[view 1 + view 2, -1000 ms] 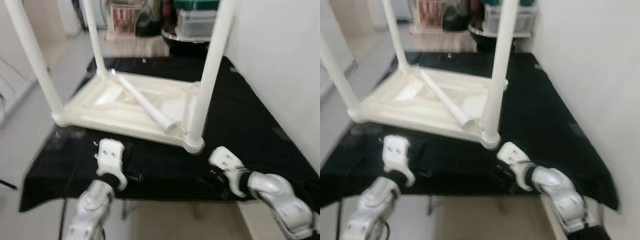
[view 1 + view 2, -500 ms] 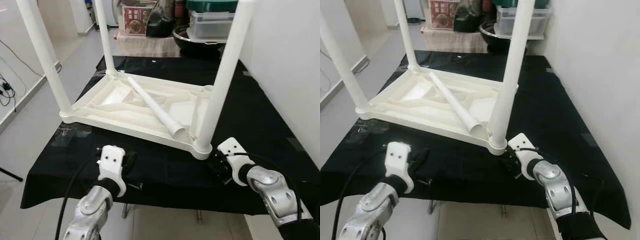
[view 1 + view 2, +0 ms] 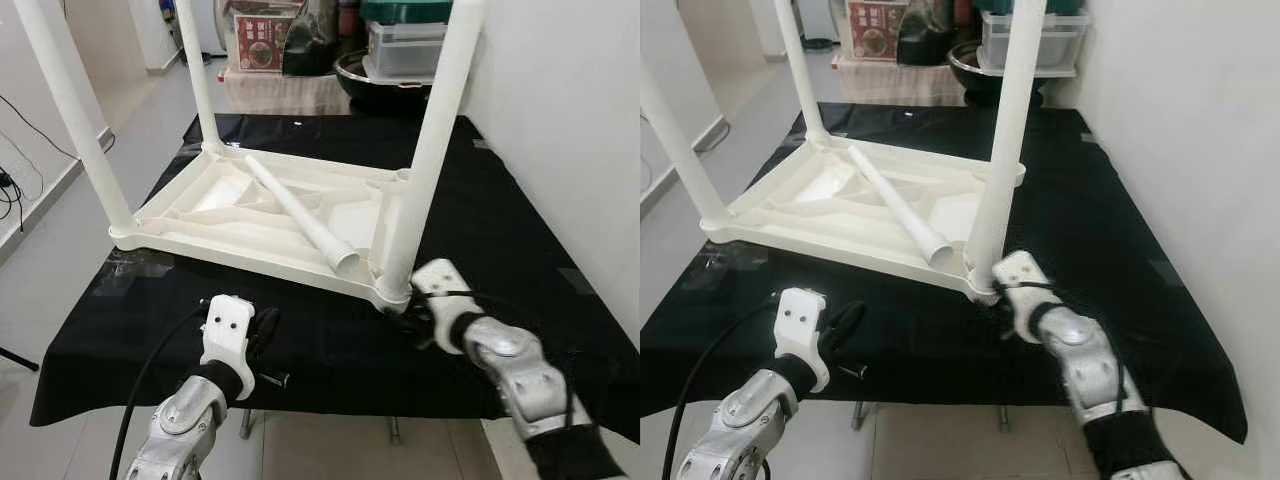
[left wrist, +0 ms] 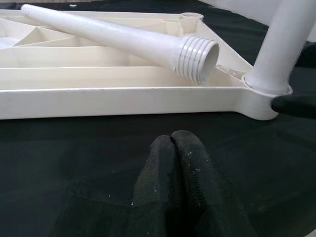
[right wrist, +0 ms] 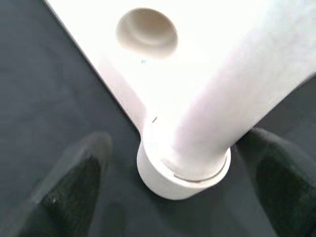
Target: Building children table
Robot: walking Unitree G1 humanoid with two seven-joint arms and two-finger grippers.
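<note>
A: Workpiece appearance and position?

B: White plastic children's tabletop, upside down on a black cloth that covers a work table. Ribbed underside faces up. Three legs stand upright in corner sockets: near-right leg, near-left leg, far-left leg. All three are cut off by the top edge of the eye views.

A: Anything lying in the upturned top?

B: One loose leg lies diagonally across the ribs, its threaded open end pointing to the near-right corner and resting near that corner's rim. The far-right socket carries no leg.

A: Right gripper?

B: Right gripper is at the base of the near-right leg. Its two black fingers are spread wide, one on each side of the leg's collar. Contact cannot be told from the wrist view; gaps show on both sides.

A: Left gripper?

B: Left gripper hovers low over the cloth just before the near long edge of the tabletop, fingertips pressed together, holding nothing.

A: Hard to make out?

B: Storage bins, a dark bowl and a printed box stand beyond the far end of the table; details unclear. A small dark part of the left gripper cannot be identified.
</note>
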